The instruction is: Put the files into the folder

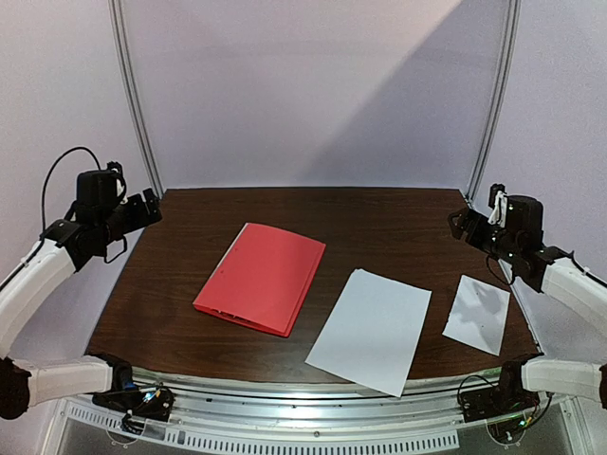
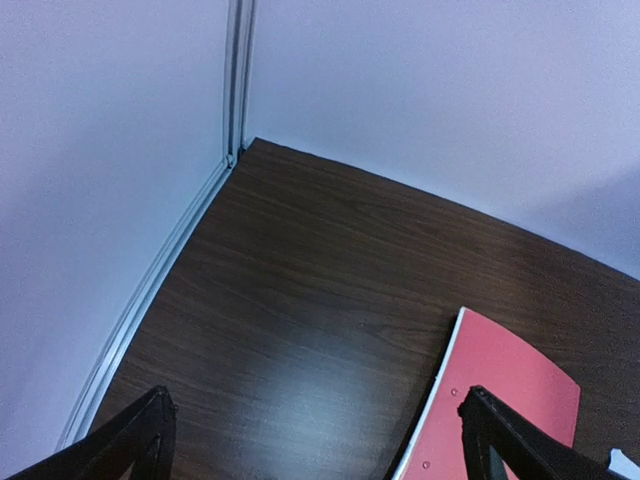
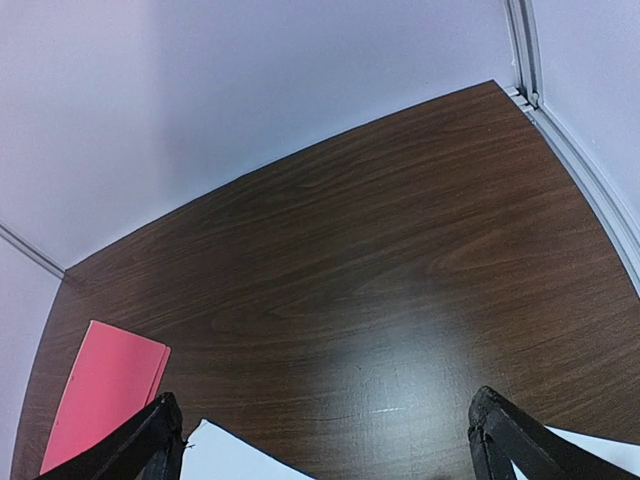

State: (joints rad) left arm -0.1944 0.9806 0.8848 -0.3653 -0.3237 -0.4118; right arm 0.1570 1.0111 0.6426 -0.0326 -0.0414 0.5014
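The red folder (image 1: 260,279) lies closed and flat, left of the middle of the table (image 1: 379,213). It is turned so its long edges run from near left to far right. A strip of bare wood separates it from the large sheet (image 1: 372,329) to its right. The near corner of that sheet reaches the table's near edge. Farther right, apart from it, lies the small sheet (image 1: 477,314), its right corner close to the table's right edge. A broad band of bare wood stretches behind all three to the far edge. The left claw (image 1: 144,209) hangs above the far left edge of the table with its fingers spread wide. The right claw (image 1: 459,226) hangs above the right edge, beyond the small sheet, also spread wide.
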